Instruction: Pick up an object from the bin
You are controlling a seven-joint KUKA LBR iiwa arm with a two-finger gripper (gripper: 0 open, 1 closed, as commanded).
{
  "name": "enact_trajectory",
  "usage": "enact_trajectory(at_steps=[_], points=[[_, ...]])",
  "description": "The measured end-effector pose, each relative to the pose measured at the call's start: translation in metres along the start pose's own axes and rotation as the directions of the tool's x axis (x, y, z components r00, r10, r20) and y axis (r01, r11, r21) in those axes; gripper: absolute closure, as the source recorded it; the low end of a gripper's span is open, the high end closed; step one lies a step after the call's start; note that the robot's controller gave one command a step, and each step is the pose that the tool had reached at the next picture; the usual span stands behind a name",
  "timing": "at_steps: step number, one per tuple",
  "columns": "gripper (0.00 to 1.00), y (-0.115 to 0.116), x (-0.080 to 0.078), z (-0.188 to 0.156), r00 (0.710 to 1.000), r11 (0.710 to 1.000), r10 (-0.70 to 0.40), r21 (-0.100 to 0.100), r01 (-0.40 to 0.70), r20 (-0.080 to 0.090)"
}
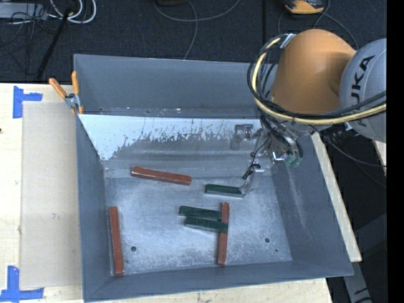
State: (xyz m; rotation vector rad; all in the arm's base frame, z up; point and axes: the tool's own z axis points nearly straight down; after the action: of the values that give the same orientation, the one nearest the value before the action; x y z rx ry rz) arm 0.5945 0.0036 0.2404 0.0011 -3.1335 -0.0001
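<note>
Bar point(223, 190), slim, dark green, beside hand point(250, 177)

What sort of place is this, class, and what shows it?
Probably a robotics lab or test cell: a KUKA arm reaches into a grey bin holding red bars and green bars, with loose cables lying behind.

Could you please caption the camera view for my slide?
Gripper at the right end of a green bar in the bin, more bars nearby.
</note>
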Motion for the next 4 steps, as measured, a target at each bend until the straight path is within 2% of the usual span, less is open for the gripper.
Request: enact_trajectory(at_steps=[1, 2, 3, 4], points=[[0.0, -0.055, 0.021, 0.176, 0.995, 0.995, 0.095, 0.0, -0.095, -0.001], [1.0, -0.054, 0.018, 0.171, 0.996, 0.996, 0.094, -0.001, -0.094, 0.009], [1.0, 0.007, 0.071, 0.153, 0.999, 0.999, 0.047, -0.003, -0.047, 0.002], [0.0, 0.004, 0.069, 0.154, 0.999, 0.999, 0.051, 0.0, -0.051, 0.005]])
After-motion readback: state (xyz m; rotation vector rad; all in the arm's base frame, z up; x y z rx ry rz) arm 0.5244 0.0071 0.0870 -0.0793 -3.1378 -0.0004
